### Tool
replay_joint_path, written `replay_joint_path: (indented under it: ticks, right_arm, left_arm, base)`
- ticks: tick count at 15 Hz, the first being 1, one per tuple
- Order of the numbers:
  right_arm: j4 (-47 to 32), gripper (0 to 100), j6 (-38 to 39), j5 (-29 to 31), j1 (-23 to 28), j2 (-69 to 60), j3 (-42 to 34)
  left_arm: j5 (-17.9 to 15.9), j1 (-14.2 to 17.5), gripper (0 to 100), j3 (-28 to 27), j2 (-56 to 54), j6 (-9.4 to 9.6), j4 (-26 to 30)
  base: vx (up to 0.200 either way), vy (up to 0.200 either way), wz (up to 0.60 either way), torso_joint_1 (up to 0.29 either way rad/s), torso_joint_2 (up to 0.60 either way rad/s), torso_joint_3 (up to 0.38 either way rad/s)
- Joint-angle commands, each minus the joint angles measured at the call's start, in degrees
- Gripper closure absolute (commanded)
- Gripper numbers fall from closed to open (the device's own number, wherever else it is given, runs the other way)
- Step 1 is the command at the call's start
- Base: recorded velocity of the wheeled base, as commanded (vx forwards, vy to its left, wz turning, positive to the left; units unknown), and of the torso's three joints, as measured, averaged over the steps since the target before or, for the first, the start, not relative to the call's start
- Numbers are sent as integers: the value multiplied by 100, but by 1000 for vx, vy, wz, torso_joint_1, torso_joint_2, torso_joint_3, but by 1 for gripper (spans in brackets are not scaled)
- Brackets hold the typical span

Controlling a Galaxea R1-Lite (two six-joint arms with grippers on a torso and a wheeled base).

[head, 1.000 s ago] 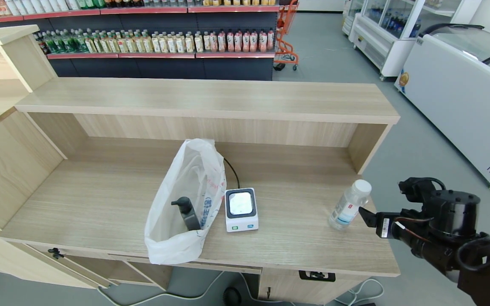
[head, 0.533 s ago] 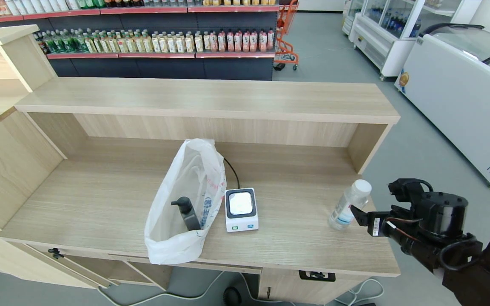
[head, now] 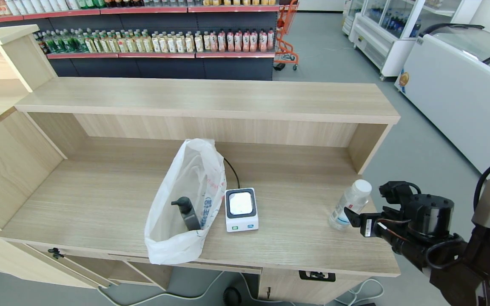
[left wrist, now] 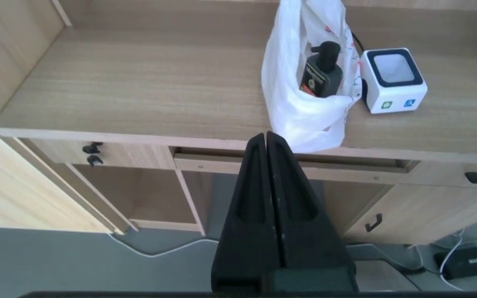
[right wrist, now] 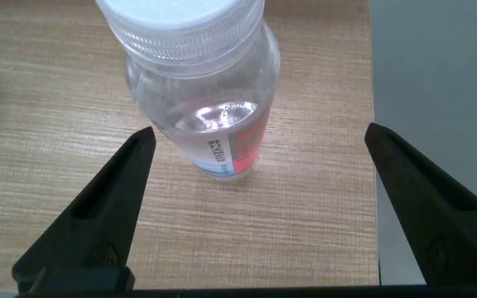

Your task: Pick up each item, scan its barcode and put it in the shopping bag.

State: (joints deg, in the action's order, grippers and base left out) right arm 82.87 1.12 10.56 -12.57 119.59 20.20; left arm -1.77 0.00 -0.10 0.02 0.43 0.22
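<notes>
A clear bottle (head: 349, 205) with a white cap stands near the counter's right edge; it is also close up in the right wrist view (right wrist: 197, 91). My right gripper (head: 366, 202) is open just right of it, with the bottle ahead of its spread fingers (right wrist: 259, 207) and not between them. A white plastic shopping bag (head: 185, 204) stands open at the counter's middle with a black pump bottle (head: 187, 212) inside. The white scanner (head: 240, 209) sits right beside the bag. My left gripper (left wrist: 267, 157) is shut and empty, in front of and above the counter's front edge.
The wooden counter (head: 292, 238) has a raised back ledge (head: 206, 100) and a side wall at the right rear (head: 370, 142). The scanner's black cable (head: 232, 170) runs behind the bag. Drawers (left wrist: 122, 165) lie under the counter's front edge.
My right arm has moved left, bringing its open gripper closer to the clear bottle. The bottle, bag and scanner have stayed put.
</notes>
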Motion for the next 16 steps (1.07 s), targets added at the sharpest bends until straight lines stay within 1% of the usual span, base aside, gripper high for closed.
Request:
replay_joint_path:
  ticks: [1,6,16]
  right_arm:
    - [1,0,2,-1,0,64,28]
    - [335,0,-7,-159,0,275,168]
    - [467,0,-121,-370,-18,504,371]
  left_arm:
    - [1,0,100,-8,6,1,-4]
    - [1,0,100,1,6,1,4]
    - [1,0,100,1,-2,1,4]
  base:
    - [0,0,0,0,0,0]
    - [0,0,0,0,0,0]
    - [0,0,0,0,0,0]
